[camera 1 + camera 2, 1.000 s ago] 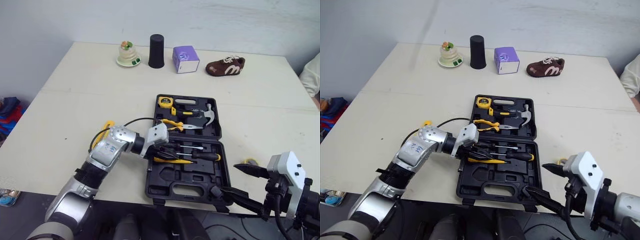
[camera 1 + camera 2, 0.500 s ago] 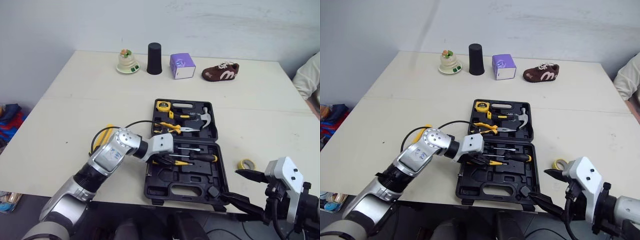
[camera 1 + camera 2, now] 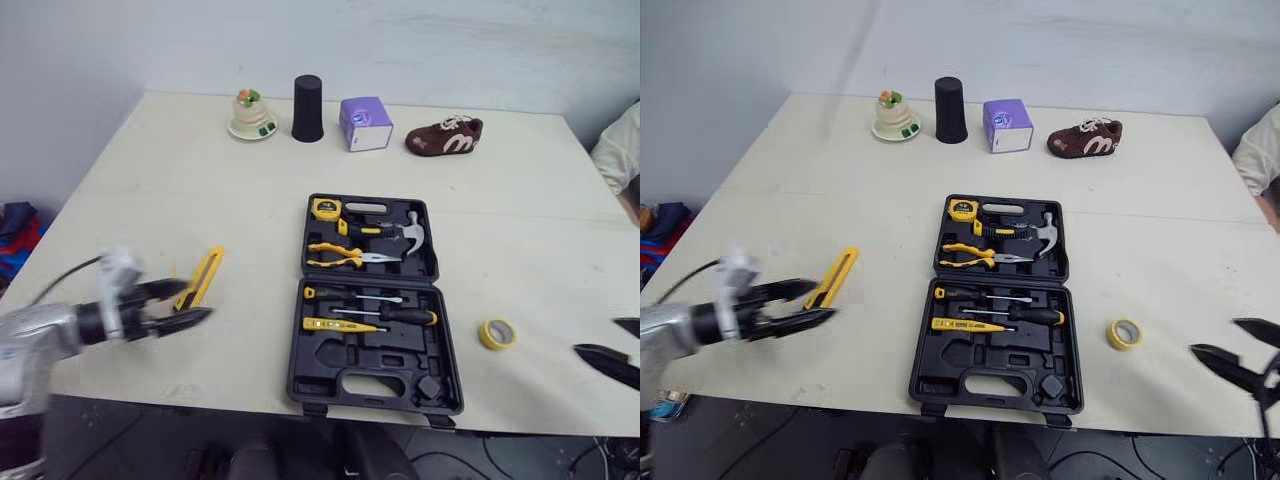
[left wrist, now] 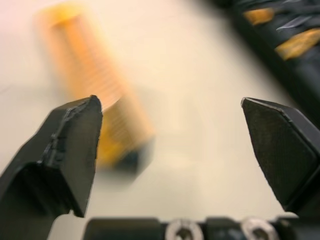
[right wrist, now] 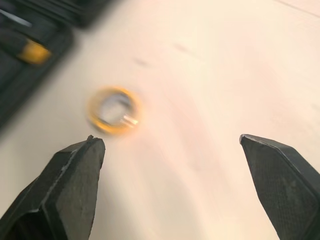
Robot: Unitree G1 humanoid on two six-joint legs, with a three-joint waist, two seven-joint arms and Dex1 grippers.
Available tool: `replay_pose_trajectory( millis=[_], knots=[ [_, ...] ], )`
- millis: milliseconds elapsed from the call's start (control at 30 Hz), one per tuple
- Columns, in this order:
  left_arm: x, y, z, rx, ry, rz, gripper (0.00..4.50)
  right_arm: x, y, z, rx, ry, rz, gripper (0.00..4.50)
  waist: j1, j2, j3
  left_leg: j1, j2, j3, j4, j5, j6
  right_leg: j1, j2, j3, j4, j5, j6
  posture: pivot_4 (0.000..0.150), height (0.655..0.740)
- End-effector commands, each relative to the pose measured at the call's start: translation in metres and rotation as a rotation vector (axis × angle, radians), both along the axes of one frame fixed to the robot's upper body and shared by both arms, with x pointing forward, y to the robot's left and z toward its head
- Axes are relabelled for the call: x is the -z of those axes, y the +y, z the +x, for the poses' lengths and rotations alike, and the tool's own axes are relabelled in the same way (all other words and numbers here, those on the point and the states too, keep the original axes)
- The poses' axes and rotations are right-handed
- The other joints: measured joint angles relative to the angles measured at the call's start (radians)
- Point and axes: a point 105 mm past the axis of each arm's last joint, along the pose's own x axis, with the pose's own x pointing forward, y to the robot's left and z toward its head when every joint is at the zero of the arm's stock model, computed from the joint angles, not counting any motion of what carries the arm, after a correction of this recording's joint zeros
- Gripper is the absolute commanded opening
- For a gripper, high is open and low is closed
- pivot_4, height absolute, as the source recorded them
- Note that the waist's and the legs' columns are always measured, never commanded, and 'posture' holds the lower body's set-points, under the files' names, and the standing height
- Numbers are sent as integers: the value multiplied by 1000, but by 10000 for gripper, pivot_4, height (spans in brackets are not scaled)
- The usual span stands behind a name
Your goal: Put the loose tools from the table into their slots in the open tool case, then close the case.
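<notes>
At tabletop (image 3: 180, 170) centre, tool case (image 3: 330, 365) is lying open. Yellow tool (image 3: 208, 268) is lying to its left, just beside the left end effector (image 3: 195, 300), which is gaping wide, empty. Tape roll (image 3: 494, 333) is lying to its right, near the right end effector (image 3: 597, 336), likewise gaping, empty.

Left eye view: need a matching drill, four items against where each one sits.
Items:
1. hammer
2. tape roll
3. utility knife
4. shoe

Places:
A. on the table, right of the case
B. at the table's far edge
C. inside the case, far half
D. on the table, left of the case, by the left gripper

Pairs: 1-C, 2-A, 3-D, 4-B
</notes>
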Motion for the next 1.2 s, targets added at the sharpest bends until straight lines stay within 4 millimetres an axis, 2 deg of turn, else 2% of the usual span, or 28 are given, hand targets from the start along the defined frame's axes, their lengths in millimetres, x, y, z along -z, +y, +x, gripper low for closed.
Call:
replay_pose_trajectory(
  millis=[33,100,167,267,367,400,467,633,800,867,967,1033,1100,1133,1167,1200],
  knots=[
    [-13,56,-9,-216,-73,73,44674,-3,-34,0,60,-4,-58,45000,0,1,1,0,0,1,0,0,1,0,-1,0,0,0,-1,1500,7339],
    [-13,71,-12,-279,-88,115,44674,0,-36,9,47,-8,-59,45000,2,0,1,0,0,1,0,0,1,0,-2,0,-1,-1,-2,1500,7339],
    [-12,75,-11,-298,-104,125,44674,-2,-29,18,4,-27,-43,45000,3,1,2,0,0,1,0,0,1,0,-2,-1,-1,-4,-9,1500,7339],
    [-7,60,-1,-275,-121,98,44674,-13,-24,34,-7,-86,-2,45000,4,4,3,0,0,1,-1,0,0,-1,-3,-1,1,-1,-6,1500,7339],
    [-1,20,12,-188,-105,76,44674,-29,10,43,-160,-111,28,45000,6,7,3,0,0,1,-2,-1,-1,-1,-3,-2,1,1,-3,1500,7339],
    [-1,5,18,-170,-107,45,44674,-36,30,44,-240,-122,42,45000,6,8,3,0,0,0,-2,-1,-1,-1,-2,-2,1,1,-3,1500,7339],
    [5,-12,26,-166,-85,43,44674,-49,63,44,-364,-142,72,45000,6,9,3,-1,1,0,-2,-2,-2,-1,-1,-2,1,1,-3,1500,7339],
    [21,-28,40,-208,2,61,44674,-75,120,38,-582,-176,121,45000,-5,8,4,-1,3,-1,-1,0,-7,-2,3,-1,2,1,-2,1500,7339],
    [35,-43,45,-178,71,131,44674,-88,163,25,-748,-191,158,45000,-9,8,4,-1,3,-1,1,0,-6,-1,2,-1,2,1,-2,1500,7339],
    [39,-48,49,-169,76,151,44674,-90,173,24,-774,-201,159,45000,-3,8,4,-1,2,-1,1,0,-6,-1,2,-1,2,1,-1,1500,7339],
    [46,-53,52,-156,90,148,36487,-89,181,24,-779,-209,170,45000,7,8,4,-1,2,-1,1,1,-5,0,2,-1,2,2,-1,1500,7339],
    [46,-55,53,-144,88,144,27218,-88,183,23,-777,-209,165,45000,9,8,4,-1,1,-1,1,1,-4,0,1,-1,2,2,0,1500,7339],
    [37,-55,53,-123,67,138,19016,-88,182,23,-761,-215,159,45000,9,8,4,-1,1,-1,1,1,-4,0,0,-1,2,2,0,1500,7339],
    [26,-56,54,-92,36,148,14533,-89,179,23,-740,-218,157,45000,9,8,4,-1,1,-1,1,1,-4,0,0,-1,2,2,0,1500,7339],
    [19,-57,54,-70,15,156,14421,-89,176,23,-725,-219,156,45000,8,8,4,-2,1,-1,1,1,-4,0,0,-1,2,2,0,1500,7339],
    [2,-66,52,16,-35,172,14420,-88,170,24,-693,-214,151,45000,8,7,4,-2,1,-1,1,1,-4,-1,0,-1,1,2,0,1500,7339]
  ],
)
